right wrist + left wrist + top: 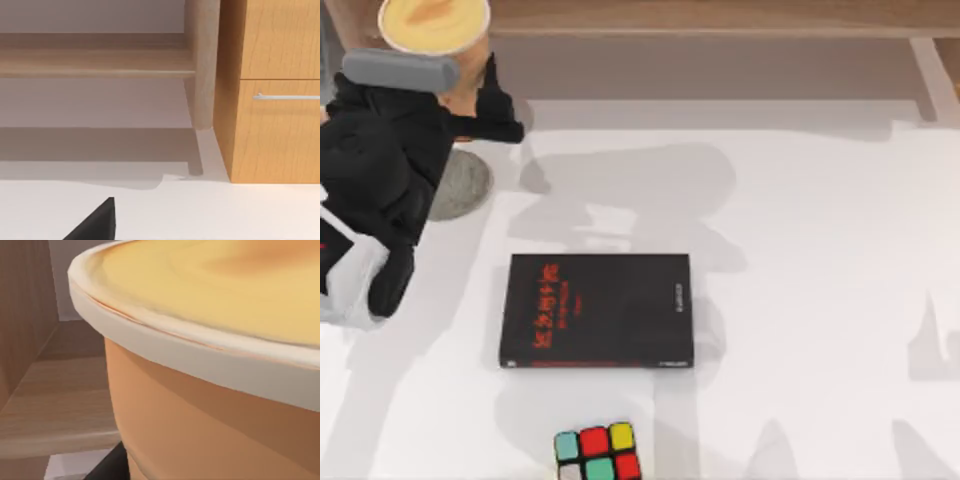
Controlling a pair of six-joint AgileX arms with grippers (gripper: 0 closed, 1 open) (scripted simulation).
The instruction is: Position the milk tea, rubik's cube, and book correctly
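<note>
While the left gripper carries the milk tea at the far-left corner of the scene, beyond and to the left of the black book, the rest of the task appears unstarted. Its fingers are clamped on the cup's side just under the rim; one dark finger shows beside the cup wall in the top view. The cup looks raised, since its round creamy-yellow top sits large beside the wooden shelf at the back, with a grey round coaster on the table between cup and black book. Whether the coaster is the cup's goal or its starting place cannot be told.

In the left wrist view the cup stands very close: tapered orange-tan wall, pale rim, full of creamy-yellow drink level with the top. It reads as upright, and nothing has spilled.

Lying flat near the table's middle, the black book with red lettering serves here as landmark. Just nearer than it, at the front edge, rests the rubik's cube, untouched, partly cut off by the frame.

The right wrist view shows a wooden cabinet with a drawer handle, and a dark finger tip; whether that arm's fingers are apart or together cannot be told.

Judged progress: first item in hand, cube and book left.
</note>
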